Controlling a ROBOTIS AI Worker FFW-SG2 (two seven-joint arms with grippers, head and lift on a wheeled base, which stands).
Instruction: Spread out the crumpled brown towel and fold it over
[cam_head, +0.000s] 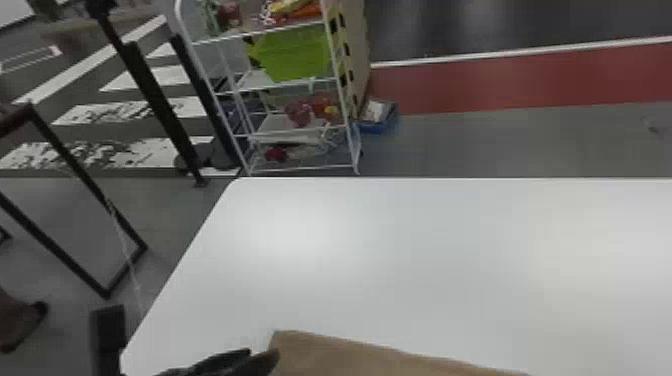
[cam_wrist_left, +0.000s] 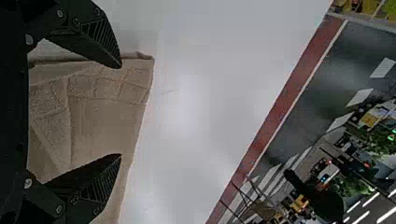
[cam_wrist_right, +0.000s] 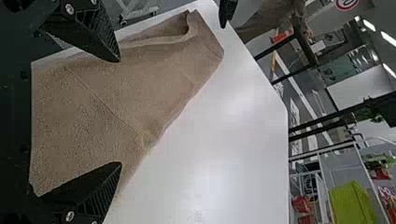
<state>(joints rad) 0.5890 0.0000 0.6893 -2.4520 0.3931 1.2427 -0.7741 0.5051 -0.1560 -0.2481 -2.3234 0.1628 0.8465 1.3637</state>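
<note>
At the bottom edge of the head view, my left gripper (cam_head: 263, 353) is beside the corner of the brown towel (cam_head: 350, 356). In the left wrist view that gripper (cam_wrist_left: 121, 111) stands open, with the towel (cam_wrist_left: 109, 123) spread beneath and between its parted fingers; one fingertip is close to a towel corner. My right gripper (cam_wrist_right: 120, 112) is open over another part of the towel (cam_wrist_right: 135, 88) in the right wrist view. The cloth lies mostly flat there, with creases and a raised, turned-over edge along one side. Neither gripper holds cloth.
The white table (cam_head: 400, 260) stretches beyond the towel, its left edge slanting beside my left arm. Behind it on the floor stand a white wire shelf (cam_head: 290, 167) with a green bin (cam_head: 295, 55) and a black-framed stand (cam_head: 85, 165).
</note>
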